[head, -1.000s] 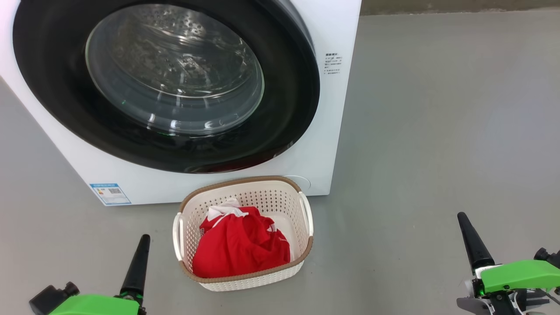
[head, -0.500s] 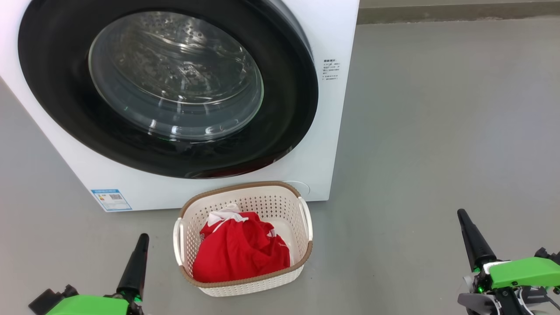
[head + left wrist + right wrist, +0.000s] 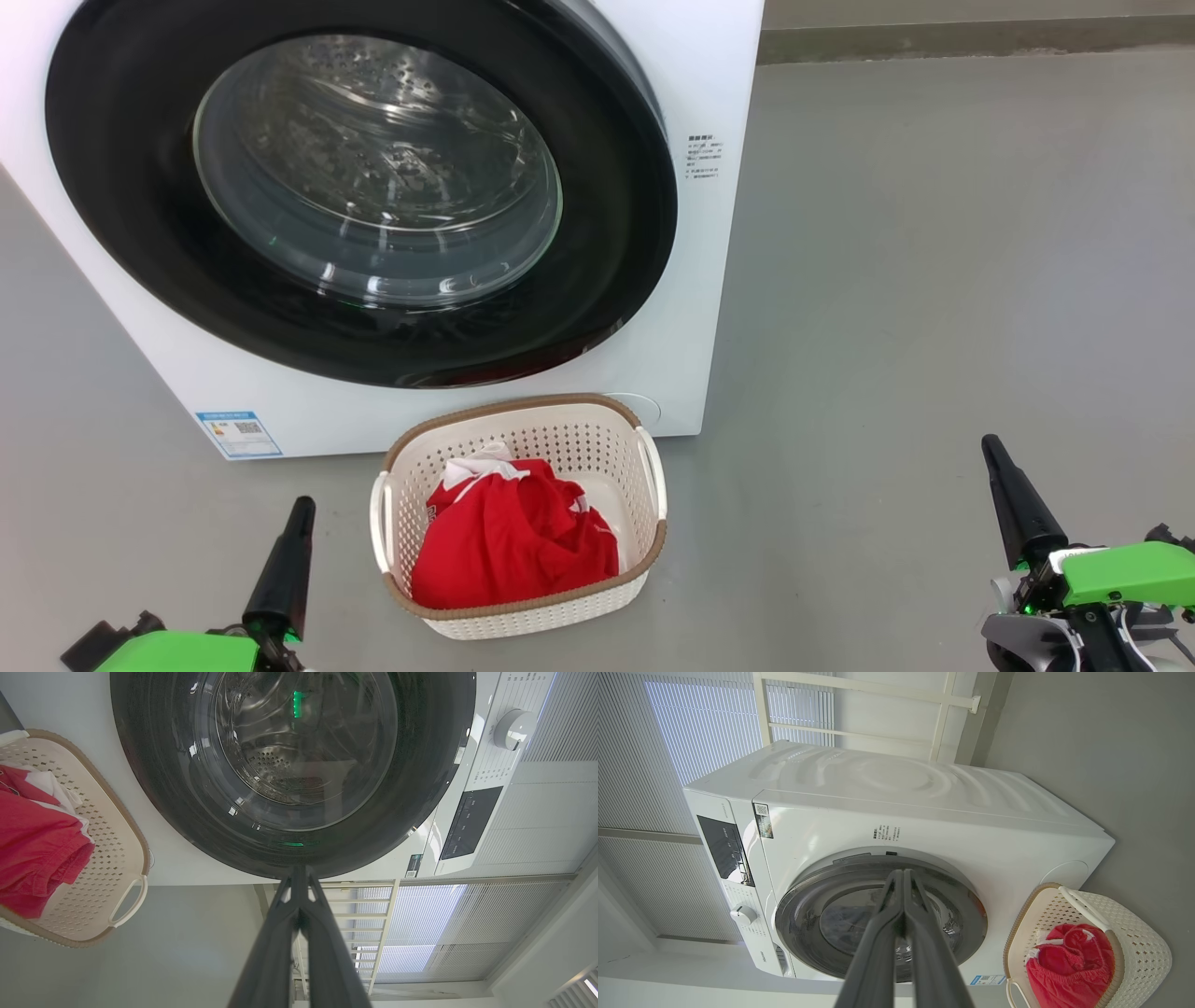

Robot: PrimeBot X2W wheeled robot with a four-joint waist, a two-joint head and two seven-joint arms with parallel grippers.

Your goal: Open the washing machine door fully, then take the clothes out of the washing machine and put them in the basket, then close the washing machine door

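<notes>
Sitting on the grey floor [image 3: 934, 280] just in front of the washing machine [image 3: 308, 411], below the lower right of its front, the basket [image 3: 597, 448] holds the clothes [image 3: 513, 551], a bunched red heap with a white part at its far left. The heap is too crumpled to tell how many pieces it is, and the basket's near wall hides its lower edge. In the left wrist view the basket is cut off by the frame edge. The washing machine door [image 3: 140, 233] sits shut against the white front, its top cut off in the head view. Through the glass window [image 3: 373, 168] the perforated drum shows only dimly behind glare and reflections, so its bottom is hard to read. A small blue label [image 3: 238, 434] sits at the machine's lower left, its print too small to make out. The left gripper [image 3: 301, 511] hovers over the floor just left of the basket, fingers pressed together and empty, its green body cut by the bottom edge. The right gripper [image 3: 991, 448] hangs well to the right, fingers likewise pressed tight with nothing between them.
</notes>
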